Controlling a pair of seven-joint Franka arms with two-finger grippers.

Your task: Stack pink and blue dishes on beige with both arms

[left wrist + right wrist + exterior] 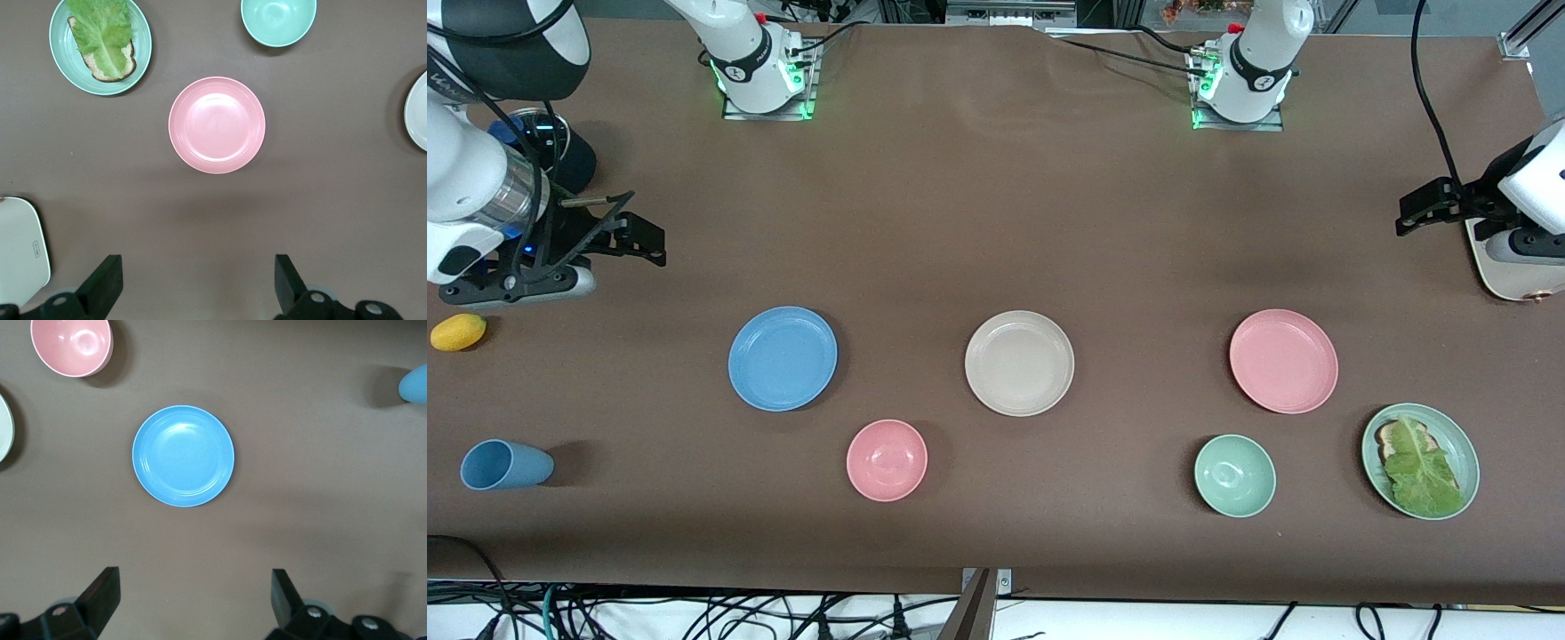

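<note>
1. Front view: the beige plate [1019, 363] lies mid-table, bare on top. The blue plate [783, 358] lies well apart from it toward the right arm's end, and the pink plate [1283, 361] well apart toward the left arm's end. A pink bowl [887, 460] and a green bowl [1234, 476] sit nearer the camera, beside a green plate with toast and lettuce [1420, 460]. A blue cup [505, 465] lies on its side, and a lemon [458, 332] sits near the table edge. The right gripper [640, 240] hangs at its end of the table and the left gripper [1414, 216] at the other end, above a cream toaster [1516, 280]. Nothing is stacked, so the task looks to be at its start.

2. Left wrist view: the left gripper's fingers [103, 283] are spread wide with nothing between them, and the pink plate [217, 125] lies flat on the table ahead.

3. Right wrist view: the right gripper's fingers [100, 593] are likewise spread and empty, with the blue plate [183, 455] ahead.

4. Next move, as a judgement: each arm needs to descend to its plate's low rim and pinch the edge. The arms should take turns over the beige plate to avoid colliding.
</note>
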